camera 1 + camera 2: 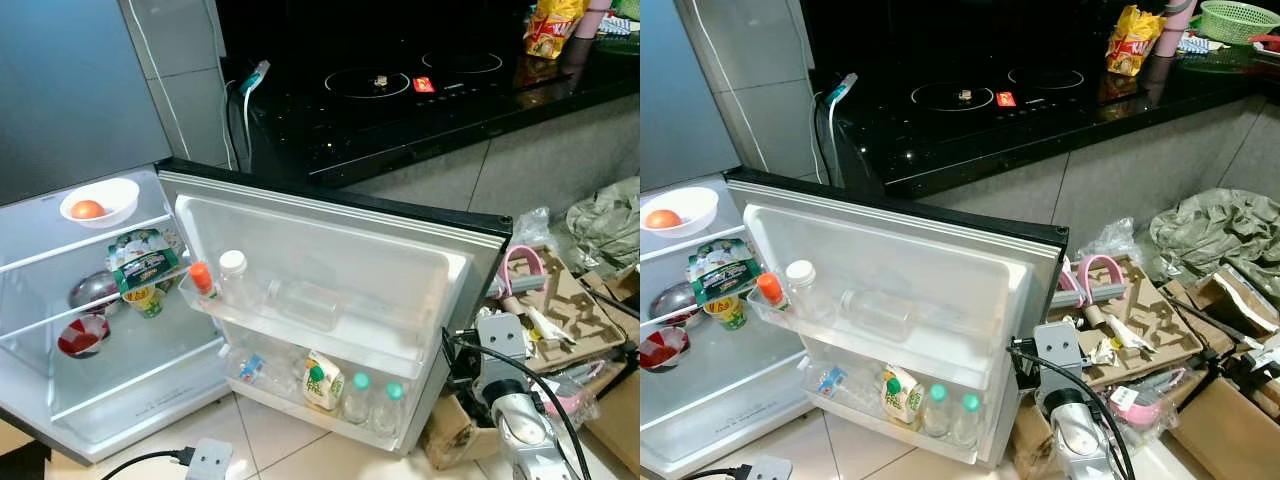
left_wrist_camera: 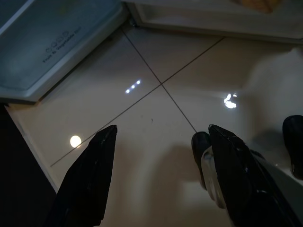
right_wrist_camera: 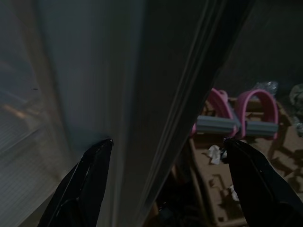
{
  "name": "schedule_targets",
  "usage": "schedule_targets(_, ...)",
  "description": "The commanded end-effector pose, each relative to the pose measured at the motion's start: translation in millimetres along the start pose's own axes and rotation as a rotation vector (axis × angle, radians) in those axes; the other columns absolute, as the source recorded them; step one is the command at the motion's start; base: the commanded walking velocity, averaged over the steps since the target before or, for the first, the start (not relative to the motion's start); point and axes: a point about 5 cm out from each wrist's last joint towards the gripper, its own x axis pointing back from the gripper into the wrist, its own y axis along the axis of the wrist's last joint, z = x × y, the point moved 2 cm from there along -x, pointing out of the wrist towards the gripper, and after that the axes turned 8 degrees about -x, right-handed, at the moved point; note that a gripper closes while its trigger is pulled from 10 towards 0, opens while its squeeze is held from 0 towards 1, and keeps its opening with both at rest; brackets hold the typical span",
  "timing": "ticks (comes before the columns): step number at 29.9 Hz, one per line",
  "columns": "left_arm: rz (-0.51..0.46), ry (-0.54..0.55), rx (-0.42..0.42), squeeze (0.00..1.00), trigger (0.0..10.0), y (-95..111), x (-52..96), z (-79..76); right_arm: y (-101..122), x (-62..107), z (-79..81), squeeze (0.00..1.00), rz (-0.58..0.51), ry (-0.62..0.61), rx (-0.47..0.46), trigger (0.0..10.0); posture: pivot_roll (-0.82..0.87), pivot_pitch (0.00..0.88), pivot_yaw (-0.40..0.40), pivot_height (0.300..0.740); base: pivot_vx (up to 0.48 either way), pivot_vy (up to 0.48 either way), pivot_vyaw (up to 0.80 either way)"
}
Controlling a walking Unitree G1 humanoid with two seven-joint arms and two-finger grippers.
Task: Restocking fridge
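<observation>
Two door racks held the drinks on the open fridge door (image 1: 330, 250). Up top sat one orange-capped bottle (image 1: 203, 283), one white-capped bottle (image 1: 235, 280) and one clear bottle (image 1: 305, 303) lying on its side. Down below stood two teal-capped bottles (image 1: 374, 402) side by side, one carton with a green cap (image 1: 322, 381) just beside them, and one small bottle with a blue label (image 1: 250, 370) lying at the rack's other end.

Inside the fridge (image 1: 60, 300), the upper shelf carried one white bowl (image 1: 100, 200) with a single orange fruit (image 1: 87, 209) in it. Lower down leaned one green snack bag (image 1: 145, 262) over a small yellow cup (image 1: 147, 298), beside one shiny metal bowl (image 1: 92, 290). On the shelf beneath sat one bowl with a red inside (image 1: 82, 336).

Both grippers hung empty. The left gripper (image 2: 158, 170) was spread wide over the pale tiled floor (image 2: 151, 142), nothing between its fingers, near the fridge's bottom edge. The right gripper (image 3: 165, 175) was also wide apart, straddling the door's outer edge, gripping nothing; past it, two pink handles (image 3: 236, 109) lay on a cardboard tray (image 3: 222, 184).

On the black counter (image 1: 1060, 110) lay one yellow snack packet (image 1: 1128, 38) and one green basket (image 1: 1237, 18).
</observation>
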Motion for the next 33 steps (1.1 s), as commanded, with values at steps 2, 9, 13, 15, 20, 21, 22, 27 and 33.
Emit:
schedule_targets(2, 0.014, 0.014, 0.02, 0.0, 10.0, -6, 2.7, 3.2, -10, 6.0, 3.8, 0.0, 0.042, 0.004, -0.02, 10.0, -0.11, 0.116, 0.028, 0.71, 0.0, 0.0, 0.0)
schedule_targets(9, 0.019, 0.002, 0.008, 0.0, 10.0, -7, 2.9, 0.9, -19, 14.8, 9.2, 0.0, 0.089, 0.006, -0.05, 10.0, -0.12, 0.116, 0.03, 0.71, -0.163, 0.0, 0.0)
schedule_targets(13, 0.019, 0.002, 0.008, 0.0, 10.0, -7, 2.6, 0.6, -19, 14.9, 9.4, 0.0, 0.093, 0.006, -0.052, 10.0, -0.12, 0.116, 0.03, 0.71, -0.422, 0.0, 0.0)
schedule_targets(15, 0.018, 0.001, 0.007, 0.0, 10.0, -6, 2.2, 0.2, -19, 15.0, 9.4, 0.0, 0.097, 0.007, -0.052, 10.0, -0.12, 0.115, 0.03, 0.71, -0.431, 0.0, 0.0)
schedule_targets(20, 0.017, 0.004, 0.005, 0.0, 10.0, -6, 2.1, 0.8, -20, 15.2, 9.9, 0.0, 0.102, 0.007, -0.055, 10.0, -0.12, 0.116, 0.03, 0.71, -0.438, 0.0, 0.0)
schedule_targets(21, 0.017, 0.004, 0.005, 0.0, 10.0, -6, 2.0, 1.0, -20, 15.2, 10.0, 0.0, 0.103, 0.007, -0.055, 10.0, -0.12, 0.116, 0.03, 0.71, -0.439, 0.0, 0.0)
schedule_targets(22, 0.017, 0.004, 0.005, 0.0, 10.0, -6, 2.0, 1.0, -20, 15.2, 10.0, 0.0, 0.103, 0.007, -0.055, 10.0, -0.12, 0.116, 0.03, 0.71, -0.439, 0.0, 0.0)
schedule_targets(27, 0.015, 0.007, 0.003, 0.0, 10.0, -5, 2.0, 1.7, -21, 16.4, 11.1, 0.0, 0.11, 0.007, -0.057, 10.0, -0.12, 0.116, 0.03, 0.71, -0.414, 0.0, 0.0)
schedule_targets(33, 0.012, 0.009, 0.001, 0.0, 10.0, -4, 1.7, 2.6, -21, 17.5, 11.3, 0.0, 0.117, 0.003, -0.061, 10.0, -0.12, 0.115, 0.035, 0.71, -0.375, 0.0, 0.0)
